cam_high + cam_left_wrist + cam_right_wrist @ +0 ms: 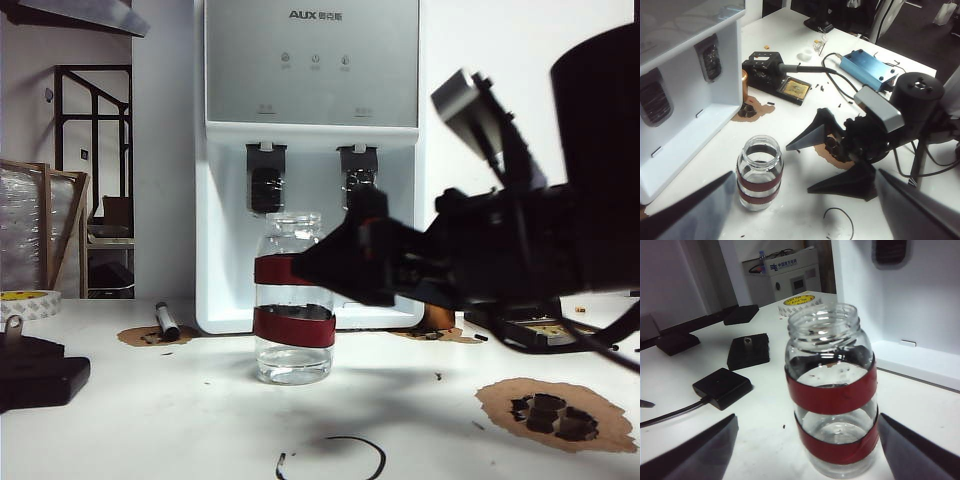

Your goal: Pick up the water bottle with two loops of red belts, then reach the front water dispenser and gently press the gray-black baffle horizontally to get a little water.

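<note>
White water dispenser sits at the table's back. Just in front we see the water bottle, upright on the table. Right gripper is spread wide, level with the bottle, just beside it, not touching. Left gripper hangs up high to the left, jaws apart.

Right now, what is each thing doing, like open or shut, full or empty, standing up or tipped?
Water bottle: upright on the table, lid off, looks empty, not held.
Right gripper: open, fingers pointing at the bottle, not touching it.
Left gripper: open, up high to the left of the bottle, holding nothing.
Water dispenser: upright behind the bottle, no water running.
Tape roll: lying flat.
</note>
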Robot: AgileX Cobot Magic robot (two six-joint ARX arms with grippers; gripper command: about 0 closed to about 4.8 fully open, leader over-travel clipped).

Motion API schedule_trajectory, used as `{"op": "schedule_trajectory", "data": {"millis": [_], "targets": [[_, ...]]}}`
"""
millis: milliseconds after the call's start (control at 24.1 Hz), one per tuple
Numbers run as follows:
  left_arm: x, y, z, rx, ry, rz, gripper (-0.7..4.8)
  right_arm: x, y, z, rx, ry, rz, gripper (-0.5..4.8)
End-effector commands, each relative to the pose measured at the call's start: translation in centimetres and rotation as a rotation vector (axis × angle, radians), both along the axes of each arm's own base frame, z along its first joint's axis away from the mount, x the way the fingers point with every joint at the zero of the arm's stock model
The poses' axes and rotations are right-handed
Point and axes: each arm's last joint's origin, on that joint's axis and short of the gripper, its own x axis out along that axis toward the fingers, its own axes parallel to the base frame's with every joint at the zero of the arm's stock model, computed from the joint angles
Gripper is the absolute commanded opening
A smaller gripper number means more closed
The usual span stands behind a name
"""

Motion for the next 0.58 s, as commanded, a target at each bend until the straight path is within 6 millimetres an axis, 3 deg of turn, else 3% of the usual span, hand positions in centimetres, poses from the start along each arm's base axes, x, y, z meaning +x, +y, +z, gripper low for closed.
{"op": "schedule_trajectory", "data": {"millis": [42,582], "targets": [[0.0,0.0,0.2,-0.001,-0.012,-0.006,4.79,0.8,0.8,-0.2,0.018,0.012,0.003,4.79],[0.0,-0.1,0.2,-0.002,-0.011,-0.011,4.79,3.1,2.5,-1.1,0.030,0.036,-0.011,4.79]]}}
